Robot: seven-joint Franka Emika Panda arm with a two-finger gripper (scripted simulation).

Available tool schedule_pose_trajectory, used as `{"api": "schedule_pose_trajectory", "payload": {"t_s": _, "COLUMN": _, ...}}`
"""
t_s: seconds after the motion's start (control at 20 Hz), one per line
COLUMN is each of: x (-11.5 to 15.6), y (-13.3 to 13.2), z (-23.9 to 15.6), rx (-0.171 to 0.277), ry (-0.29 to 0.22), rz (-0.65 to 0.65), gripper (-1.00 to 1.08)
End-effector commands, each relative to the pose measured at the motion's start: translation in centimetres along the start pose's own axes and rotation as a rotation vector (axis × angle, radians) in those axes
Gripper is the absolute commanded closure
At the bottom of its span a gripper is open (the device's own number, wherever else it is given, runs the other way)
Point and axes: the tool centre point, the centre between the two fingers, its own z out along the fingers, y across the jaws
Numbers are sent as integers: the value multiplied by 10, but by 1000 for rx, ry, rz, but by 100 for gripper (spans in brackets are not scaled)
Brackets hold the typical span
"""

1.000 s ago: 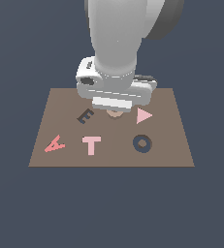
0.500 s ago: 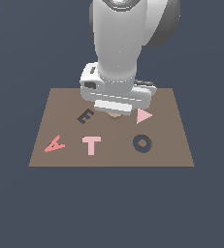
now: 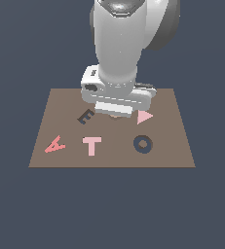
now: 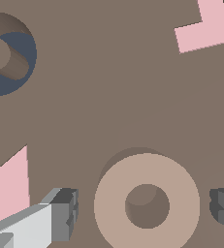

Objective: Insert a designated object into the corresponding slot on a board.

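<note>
The tan ring (image 4: 147, 170) lies flat on the brown board (image 4: 108, 97). In the exterior view it is only a sliver (image 3: 116, 117) under the hand. My gripper (image 4: 143, 211) is open and low over the board, with one finger (image 4: 64, 215) on each side of the ring and a small gap on both sides. It stands at the board's middle back (image 3: 115, 113). The slot, a dark navy ring recess (image 3: 143, 144) with a brown centre, lies apart from the ring towards the exterior view's right front; it also shows in the wrist view (image 4: 27, 48).
On the board (image 3: 175, 155) are a pink triangle (image 3: 144, 116) beside the gripper, a pink T (image 3: 92, 145), a dark E (image 3: 86, 116) and a pink A (image 3: 54, 145). The triangle (image 4: 9, 186) and T (image 4: 208, 30) show in the wrist view.
The hand has come down slightly over the tan ring, which is now almost hidden under it in the exterior view. Nothing on the board has moved.
</note>
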Motion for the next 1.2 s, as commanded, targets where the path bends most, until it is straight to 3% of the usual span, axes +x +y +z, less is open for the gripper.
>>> {"api": "schedule_pose_trajectory", "payload": {"t_s": 0.0, "x": 0, "y": 0, "z": 8, "rx": 0, "ry": -1, "rz": 0, "gripper": -92}}
{"api": "schedule_pose_trajectory", "payload": {"t_s": 0.2, "x": 0, "y": 0, "z": 13, "rx": 0, "ry": -1, "rz": 0, "gripper": -92}}
{"api": "schedule_pose_trajectory", "payload": {"t_s": 0.25, "x": 0, "y": 0, "z": 13, "rx": 0, "ry": -1, "rz": 0, "gripper": 108}}
{"api": "schedule_pose_trajectory", "payload": {"t_s": 1.15, "x": 0, "y": -4, "z": 12, "rx": 0, "ry": -1, "rz": 29, "gripper": 108}}
